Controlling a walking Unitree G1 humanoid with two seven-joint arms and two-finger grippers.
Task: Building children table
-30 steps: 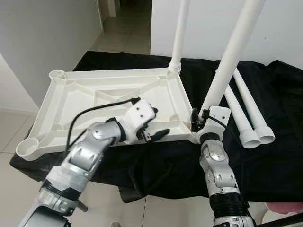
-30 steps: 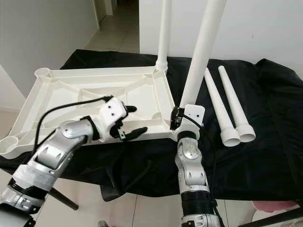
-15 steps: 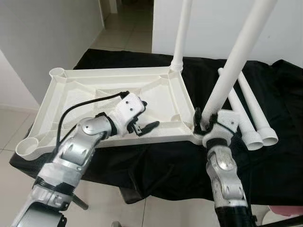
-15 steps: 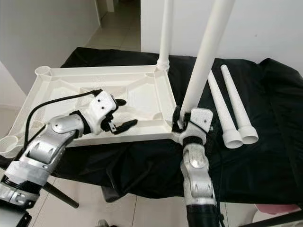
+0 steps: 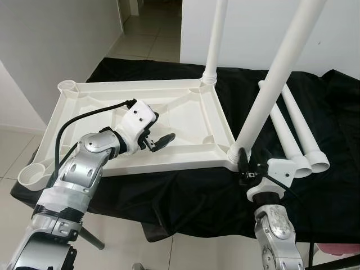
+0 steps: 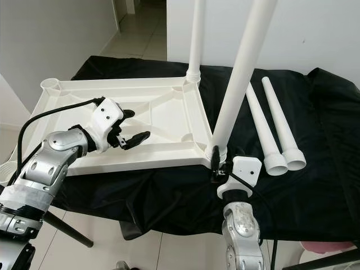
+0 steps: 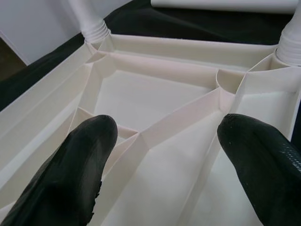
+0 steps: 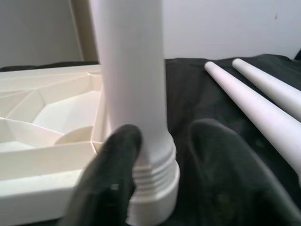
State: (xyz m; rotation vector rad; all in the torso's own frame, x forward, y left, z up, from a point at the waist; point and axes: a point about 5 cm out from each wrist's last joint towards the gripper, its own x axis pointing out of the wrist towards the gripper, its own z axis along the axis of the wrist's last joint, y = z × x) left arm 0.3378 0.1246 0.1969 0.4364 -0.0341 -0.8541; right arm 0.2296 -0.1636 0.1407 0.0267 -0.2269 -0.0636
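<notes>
Tabletop lies upside down on the black cloth, ribbed underside up, w/ a round socket at each corner; two legs are already in: far leg in the corner at 12 o'clock of the top's right end, near leg in the corner at 5 o'clock, leaning a bit to the right; sockets at the left end, one at 10 and one at 8, hold nothing.

We judge we're mid-build, two of four legs fitted; step in hand looks like seating the near leg; right gripper sits at 6 o'clock of that leg's base, fingers apart w/ the threaded collar between them; one finger seems to touch the collar, the other is just beside it, so it's released or nearly so, not clenched.

Left gripper hovers over the mid ribs of the top, fingers wide apart, grasping nothing.

Two spare legs lie side by side on the cloth at 3 o'clock of the top, wide ends toward us.

Next, we'd say: check the near leg is upright and fully in; then fetch a spare leg and carry it to an open left socket; that's a long reach across the top.
</notes>
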